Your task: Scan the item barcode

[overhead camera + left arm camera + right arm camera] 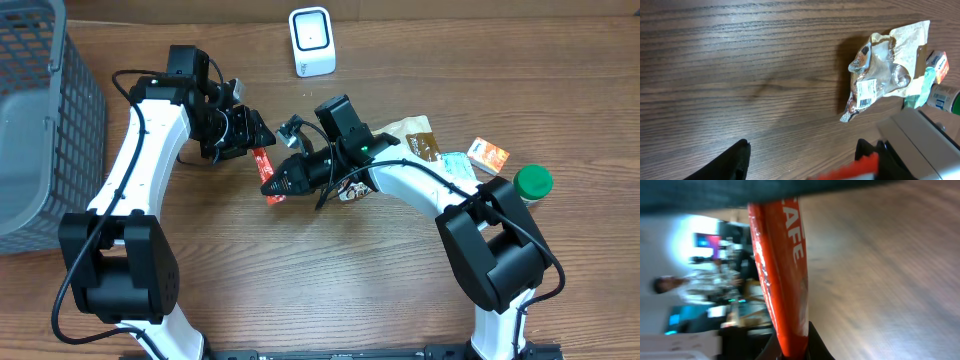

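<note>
- The right claw (274, 186) is clenched on a red packet (265, 170), holding it well above the bench (330, 290) near the middle of the overhead view.
- The left claw (252, 133) stands at the packet's far end with its jaws apart. No view shows whether it touches the packet.
- Only the overhead view shows the scanner (312, 41), a white upright unit at the far edge of the bench, well apart from the packet.
- That view alone also shows the grey basket (40, 120) at the left edge and both arms bent in toward each other.
- The left wrist view shows two dark fingers (735, 160) spread at the bottom of the frame, with a blurred corner of the packet just beside the right-hand one.
- It also gives the clearest look at a crumpled pouch (880, 70) lying flat with a white barcode label facing up. The right arm partly covers this pouch from above.
- Beside the pouch lie a teal sachet (920, 92), an orange box (939, 62) and a green-capped bottle (945, 97).
- The right wrist view is filled by the packet, running top to bottom and pinched at its lower end. White letters show on it, and no barcode can be made out.
</note>
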